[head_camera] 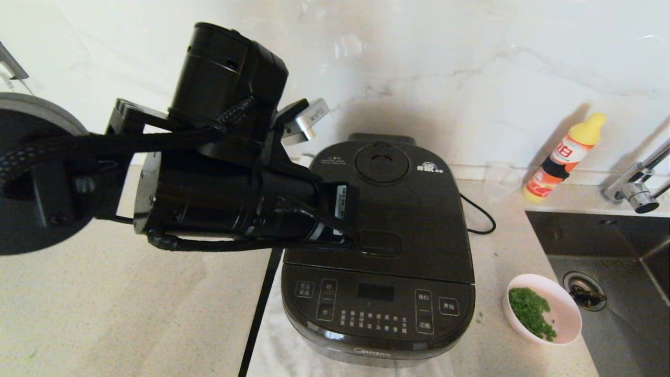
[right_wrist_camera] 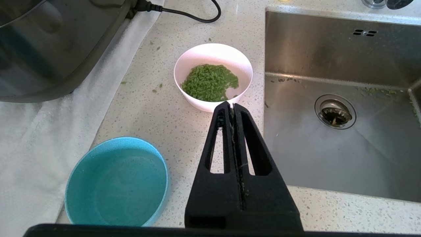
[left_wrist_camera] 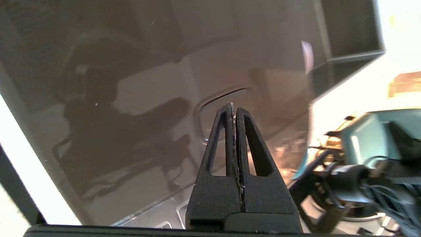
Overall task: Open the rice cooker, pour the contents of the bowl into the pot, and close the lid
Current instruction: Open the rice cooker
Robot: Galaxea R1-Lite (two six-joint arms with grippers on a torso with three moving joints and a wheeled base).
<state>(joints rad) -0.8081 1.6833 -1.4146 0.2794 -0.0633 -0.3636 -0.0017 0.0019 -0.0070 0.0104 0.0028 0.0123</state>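
The rice cooker (head_camera: 378, 251) sits on a white cloth (right_wrist_camera: 29, 138) on the counter, its lid (head_camera: 390, 209) down.
The left gripper (left_wrist_camera: 234, 108), fingers pressed together, hangs over the lid's oval button (left_wrist_camera: 223, 112). The right gripper (right_wrist_camera: 233, 107), also pinched shut on nothing, hovers near the white bowl (right_wrist_camera: 213, 76) of green grains beside the sink (right_wrist_camera: 342, 98).

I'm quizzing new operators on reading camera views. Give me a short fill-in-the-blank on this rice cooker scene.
1. The lid of the rice cooker is ____.
2. The white bowl holds ____ grains.
3. The left gripper hovers at the lid's oval button with its jaws ____.
4. The blue bowl stands on the counter next to the ____ bowl.

Missing words: closed; green; shut; white
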